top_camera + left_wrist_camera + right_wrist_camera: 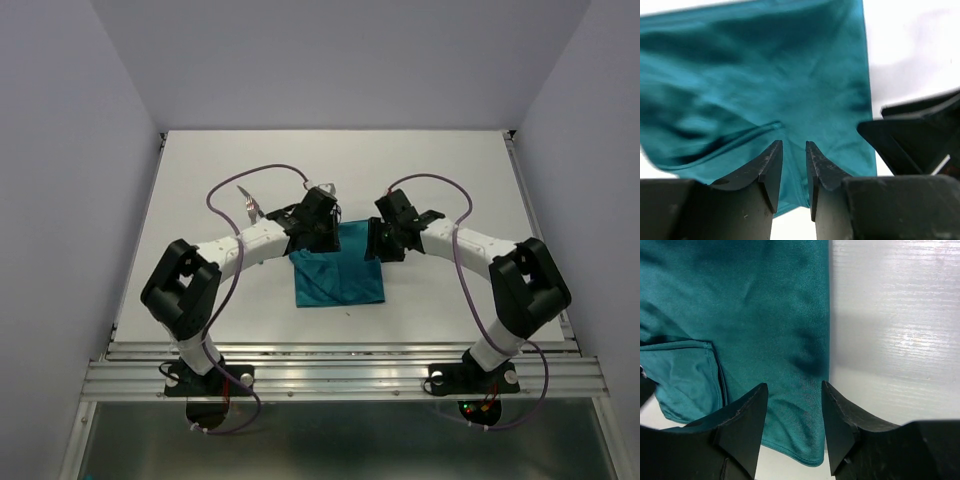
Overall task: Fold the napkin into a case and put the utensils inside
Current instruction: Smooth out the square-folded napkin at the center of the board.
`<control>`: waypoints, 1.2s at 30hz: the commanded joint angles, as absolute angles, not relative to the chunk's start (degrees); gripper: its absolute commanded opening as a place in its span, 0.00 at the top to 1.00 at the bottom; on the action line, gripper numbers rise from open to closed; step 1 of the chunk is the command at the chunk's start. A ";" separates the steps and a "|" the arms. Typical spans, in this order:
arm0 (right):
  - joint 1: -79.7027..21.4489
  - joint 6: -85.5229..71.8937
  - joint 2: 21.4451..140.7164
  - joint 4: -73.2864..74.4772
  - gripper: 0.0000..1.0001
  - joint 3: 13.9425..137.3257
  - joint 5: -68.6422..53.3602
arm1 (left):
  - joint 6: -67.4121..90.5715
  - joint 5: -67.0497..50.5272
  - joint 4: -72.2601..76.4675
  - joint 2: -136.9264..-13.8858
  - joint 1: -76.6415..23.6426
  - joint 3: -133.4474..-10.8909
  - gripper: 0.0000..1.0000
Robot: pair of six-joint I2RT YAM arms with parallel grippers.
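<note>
Left tool (794, 144) above napkin (765, 75), right tool (794, 385) over its edge

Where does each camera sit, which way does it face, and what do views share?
Top external: above, behind the left arm and right arm, facing down at the table; both show.
Left wrist: on that wrist, facing down past the left claw onto the napkin.
Right wrist: on that wrist, facing down past the right claw at the napkin's edge.
Shared: all three show the napkin.
</note>
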State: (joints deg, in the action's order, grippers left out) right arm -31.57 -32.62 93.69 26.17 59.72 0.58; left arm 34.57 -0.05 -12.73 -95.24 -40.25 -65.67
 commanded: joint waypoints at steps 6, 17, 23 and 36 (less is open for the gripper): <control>-31.90 -31.47 97.47 22.41 0.48 60.20 3.07 | 30.85 -9.66 -9.32 -101.68 -44.65 -70.31 0.63; -29.27 -30.67 99.49 18.72 0.52 58.54 0.44 | 30.06 -10.99 -8.17 -107.22 -45.53 -69.87 0.64; -28.74 -30.41 98.26 18.63 0.52 57.83 1.05 | 29.79 -9.76 -8.61 -107.05 -45.61 -66.80 0.64; -28.21 -31.20 100.19 18.37 0.98 58.36 4.48 | 29.62 -8.18 -9.84 -105.12 -45.62 -63.99 0.65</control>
